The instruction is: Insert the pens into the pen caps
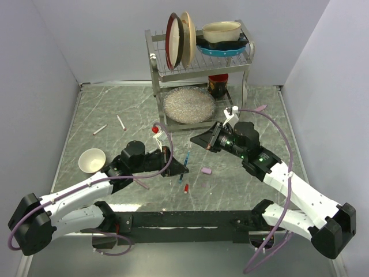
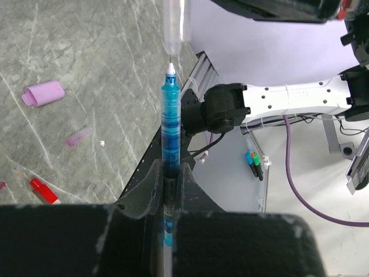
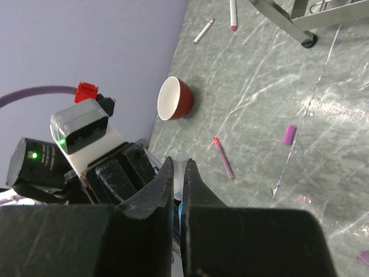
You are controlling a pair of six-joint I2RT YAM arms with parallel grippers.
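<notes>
My left gripper (image 2: pixel 171 167) is shut on a blue pen (image 2: pixel 171 115) with its tip pointing away from the jaws. The tip sits just below the mouth of a clear cap (image 2: pixel 176 23). My right gripper (image 3: pixel 179 164) is shut on that clear cap (image 3: pixel 180 158). In the top view the left gripper (image 1: pixel 182 168) and right gripper (image 1: pixel 196 140) meet above mid-table with the blue pen (image 1: pixel 188 157) between them. A pink cap (image 1: pixel 205 171) and a red cap (image 1: pixel 186 188) lie on the table nearby. Two white pens (image 1: pixel 100 130) (image 1: pixel 121 123) lie at the far left. A reddish-pink pen (image 3: pixel 223 157) lies near the bowl.
A bowl (image 1: pixel 92 160), red outside and white inside, stands at the left. A metal dish rack (image 1: pixel 199 63) with plates and a bowl stands at the back. A pale pink stick (image 1: pixel 259 108) lies at its right. A magenta cap (image 3: pixel 289 134) lies on the table.
</notes>
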